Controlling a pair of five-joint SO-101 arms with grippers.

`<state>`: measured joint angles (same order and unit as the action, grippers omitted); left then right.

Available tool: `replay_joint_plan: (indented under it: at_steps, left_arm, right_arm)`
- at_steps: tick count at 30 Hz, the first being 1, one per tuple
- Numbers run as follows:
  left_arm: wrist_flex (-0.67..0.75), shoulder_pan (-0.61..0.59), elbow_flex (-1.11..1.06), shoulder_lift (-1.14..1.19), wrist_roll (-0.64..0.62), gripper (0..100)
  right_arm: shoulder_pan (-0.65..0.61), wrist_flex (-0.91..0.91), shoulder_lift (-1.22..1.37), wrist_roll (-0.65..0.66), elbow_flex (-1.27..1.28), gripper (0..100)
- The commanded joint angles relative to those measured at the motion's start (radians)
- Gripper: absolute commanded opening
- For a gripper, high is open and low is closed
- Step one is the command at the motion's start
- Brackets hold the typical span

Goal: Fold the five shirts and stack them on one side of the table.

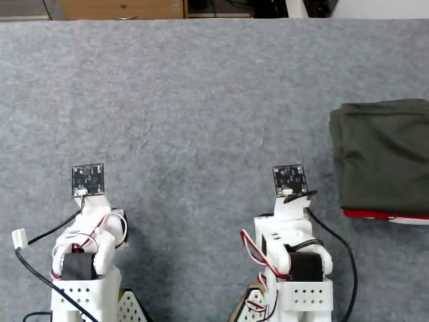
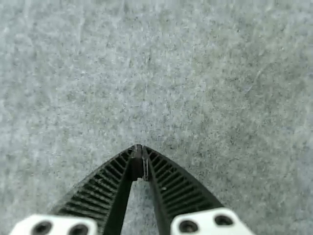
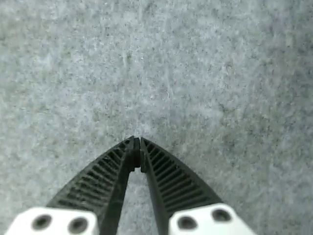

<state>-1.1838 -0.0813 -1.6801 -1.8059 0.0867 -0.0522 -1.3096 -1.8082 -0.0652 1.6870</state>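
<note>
Black ribbed plastic, pinched tight: the left gripper [image 2: 139, 154] has its tips touching with nothing between them, and the right gripper [image 3: 136, 147] is closed just the same, also holding nothing. Both point down at bare grey felt. From above, the two arms [image 1: 87, 235] sit tucked in at the near edge of the table, side by side, the right one close to the clothes.

The shirts are over at the right edge: a folded pile with an olive shirt [image 1: 385, 154] on top and a thin strip of a red shirt [image 1: 365, 215] peeking out underneath at its near side. A pale layer might sit under that, hard to say. The pile runs off the frame, so counting five isn't possible. Going by how things lie, the folding and stacking look pretty much done, or close to it, with every shirt-looking thing sitting in that one stack.

Surface is a grey felt cover [image 1: 201, 100] stretched over the whole table, slightly fuzzy, no wrinkles worth mentioning. Past the far edge sits a wooden drawer unit [image 1: 124, 9] and some dark stuff beside it.
</note>
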Motion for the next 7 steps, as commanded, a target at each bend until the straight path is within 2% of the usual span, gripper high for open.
replay_joint_plan:
  at_steps: [1,7]
  left_arm:
    - [-0.008,0.011,-0.011,-0.007,-0.005,2]
    - [-0.084,-0.003,-0.011,-0.008,-0.005,2]
  right_arm:
    - [-0.013,-0.008,-0.097,0.003,0.001,0.3]
    - [-0.013,-0.009,-0.102,0.0,0.001,0.3]
